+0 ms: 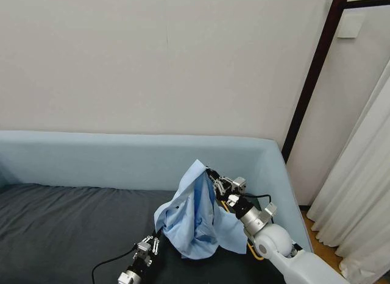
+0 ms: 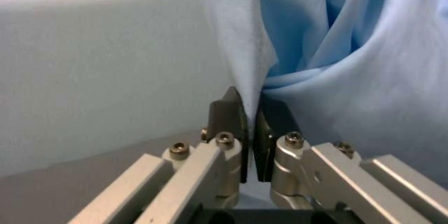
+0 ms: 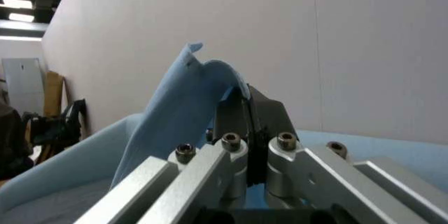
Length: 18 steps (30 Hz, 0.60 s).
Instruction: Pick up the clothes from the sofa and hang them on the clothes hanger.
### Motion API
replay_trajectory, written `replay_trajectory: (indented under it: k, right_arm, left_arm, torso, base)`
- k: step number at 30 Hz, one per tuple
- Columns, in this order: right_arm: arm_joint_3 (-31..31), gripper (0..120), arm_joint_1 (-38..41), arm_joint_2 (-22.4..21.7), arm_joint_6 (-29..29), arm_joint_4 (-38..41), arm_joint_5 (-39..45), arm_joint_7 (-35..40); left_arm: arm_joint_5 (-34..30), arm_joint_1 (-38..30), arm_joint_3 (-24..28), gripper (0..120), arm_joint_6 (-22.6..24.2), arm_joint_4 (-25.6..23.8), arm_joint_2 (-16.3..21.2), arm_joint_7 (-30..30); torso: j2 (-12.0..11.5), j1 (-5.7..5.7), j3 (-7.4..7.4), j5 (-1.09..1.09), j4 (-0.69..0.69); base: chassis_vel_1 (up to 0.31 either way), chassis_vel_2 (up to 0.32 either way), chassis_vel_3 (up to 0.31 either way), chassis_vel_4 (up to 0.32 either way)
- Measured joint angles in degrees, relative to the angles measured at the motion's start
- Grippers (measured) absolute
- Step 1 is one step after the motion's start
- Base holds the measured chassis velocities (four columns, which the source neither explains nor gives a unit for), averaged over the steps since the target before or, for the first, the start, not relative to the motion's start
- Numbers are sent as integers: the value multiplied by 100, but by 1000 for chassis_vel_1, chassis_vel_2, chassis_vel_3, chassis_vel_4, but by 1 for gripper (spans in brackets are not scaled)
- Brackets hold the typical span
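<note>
A light blue shirt hangs lifted above the dark seat of the sofa, held up between both arms. My right gripper is shut on the shirt's top edge near the backrest; in the right wrist view the cloth rises from between its closed fingers. My left gripper is shut on the shirt's lower left edge, low over the seat. In the left wrist view the blue fabric is pinched between the black pads.
The sofa's pale blue backrest runs behind the shirt, and its right armrest lies close to my right arm. A white curtain and a dark door frame stand at the right. A black cable loops from my left gripper above the seat.
</note>
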Motion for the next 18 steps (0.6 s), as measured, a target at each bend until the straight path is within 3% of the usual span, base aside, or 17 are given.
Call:
replay_trajectory:
  k: [12,15,18]
  right_arm:
    - [76,0,-104,-176,67,186,48,-126]
    - [89,0,-118,-199,74,208,55,-129]
    - [129,0,-105,-211,75,212,85,-129]
  left_arm:
    - [147,109,-80,48,-23,-73,-192,6]
    - [159,138,-103,45,-33,-90,-193,6]
    - [169,201,-116,33,-37,-149,-185,12]
  torso:
    - [0,0,0,0,0]
    - [0,0,0,0,0]
    - [0,0,0,0,-1]
  base:
    - [0,0,0,0]
    - [0,0,0,0]
    - [0,0,0,0]
